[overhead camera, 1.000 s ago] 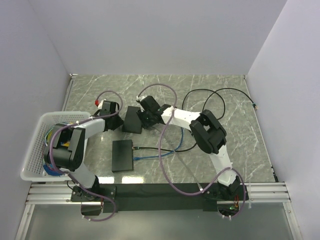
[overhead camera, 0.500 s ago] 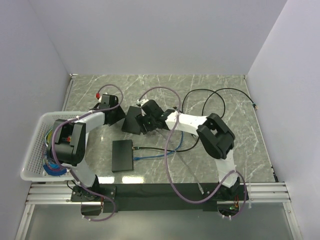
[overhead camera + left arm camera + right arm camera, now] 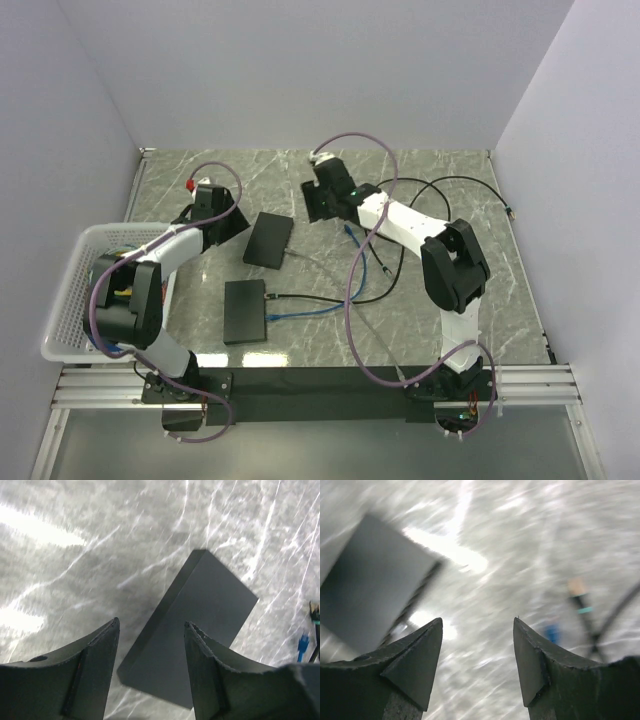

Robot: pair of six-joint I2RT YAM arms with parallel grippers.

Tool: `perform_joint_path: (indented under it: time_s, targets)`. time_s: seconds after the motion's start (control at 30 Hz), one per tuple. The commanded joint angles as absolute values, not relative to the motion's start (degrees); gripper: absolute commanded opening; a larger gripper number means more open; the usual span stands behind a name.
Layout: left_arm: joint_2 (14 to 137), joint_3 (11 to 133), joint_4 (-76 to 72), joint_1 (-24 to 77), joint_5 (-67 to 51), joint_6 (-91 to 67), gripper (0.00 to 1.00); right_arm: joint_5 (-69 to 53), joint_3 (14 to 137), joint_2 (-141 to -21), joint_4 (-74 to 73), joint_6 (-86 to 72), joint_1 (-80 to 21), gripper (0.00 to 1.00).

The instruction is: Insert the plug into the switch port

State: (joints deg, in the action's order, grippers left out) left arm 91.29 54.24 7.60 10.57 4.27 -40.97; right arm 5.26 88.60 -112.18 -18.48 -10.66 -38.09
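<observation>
Grey marble surface (image 3: 470,280), pale walls on three sides. White basket (image 3: 62,300) sits at the left edge and holds a tangle of coiled cables (image 3: 108,272), blue and yellow strands visible; the left arm's elbow hides part of the contents. Two flat black switches lie on the surface: far switch (image 3: 268,240), tilted, and near switch (image 3: 245,311) closer to the arm bases. Left claw (image 3: 232,228) hovers just left of the far switch, fingers spread and nothing between them; in the left wrist view the claw (image 3: 151,622) frames one corner of that switch (image 3: 210,610) lying below. Right claw (image 3: 318,208) is beyond and right of the far switch, apart from it, likewise spread and empty (image 3: 478,620). Pale grey cable (image 3: 412,602) meets the side edge of the far switch (image 3: 370,590); cannot tell if its plug is fully seated, as the right wrist view is blurred. Blue plug (image 3: 345,230) lies loose on the surface near the right claw, also seen at (image 3: 302,642). Black cable (image 3: 300,297) runs into the right edge of the near switch.
</observation>
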Motion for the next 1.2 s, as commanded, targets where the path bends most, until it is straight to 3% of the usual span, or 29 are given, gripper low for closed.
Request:
perform_joint_path:
  time_s: [0.0, 0.43, 1.17]
  targets:
    - [88.1, 51.6, 6.4, 10.5, 2.7, -40.2, 0.60, 9.3, 94.3, -115.4, -23.5, -11.0, -34.8, 0.65]
    - [88.2, 47.4, 3.0, 10.5, -0.8, -40.2, 0.56, 8.2, 99.8, -126.7, -28.1, -13.0, -28.7, 0.58]
    - [88.2, 47.1, 2.6, 10.5, -1.1, -40.3, 0.52, 5.3, 96.1, -121.6, -23.7, -15.3, -24.3, 0.56]
